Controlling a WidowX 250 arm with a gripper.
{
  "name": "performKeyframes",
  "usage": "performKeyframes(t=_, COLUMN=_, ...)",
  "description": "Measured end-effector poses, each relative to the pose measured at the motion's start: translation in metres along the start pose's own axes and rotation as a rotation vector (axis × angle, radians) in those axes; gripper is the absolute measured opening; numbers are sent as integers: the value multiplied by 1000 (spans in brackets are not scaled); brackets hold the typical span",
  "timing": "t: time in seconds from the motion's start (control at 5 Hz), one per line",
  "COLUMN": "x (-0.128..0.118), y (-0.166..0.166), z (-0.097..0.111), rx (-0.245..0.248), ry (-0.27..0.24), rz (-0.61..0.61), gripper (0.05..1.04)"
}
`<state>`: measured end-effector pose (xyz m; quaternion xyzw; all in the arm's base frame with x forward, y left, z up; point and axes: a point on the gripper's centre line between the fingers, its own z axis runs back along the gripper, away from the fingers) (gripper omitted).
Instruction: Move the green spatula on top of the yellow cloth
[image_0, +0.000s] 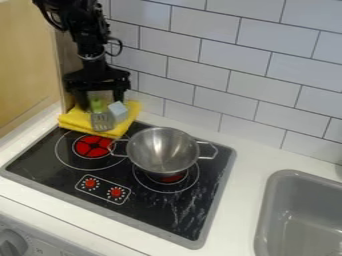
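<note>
My gripper hangs open over the back left of the stove, its two fingers apart. Below and between them is the green spatula, its green part toward the gripper and its grey slotted head toward the front. The spatula lies over the yellow cloth, which is folded at the stove's back left corner. The far end of the spatula is hidden by the gripper or lost behind it.
A pale blue block rests on the cloth, right beside the spatula. On the stove a metal pot with two handles stands to the right. A grey sink is at the far right, and a tiled wall rises behind.
</note>
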<state>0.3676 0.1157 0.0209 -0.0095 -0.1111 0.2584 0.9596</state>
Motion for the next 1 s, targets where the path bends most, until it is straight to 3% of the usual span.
performKeyframes(t=0.8, x=-31, y=16, z=81, rx=-17, ry=-152, rz=45, gripper=999)
performKeyframes(t=1.0, x=-35, y=17, z=80, rx=-16, ry=-145, rz=50, gripper=999)
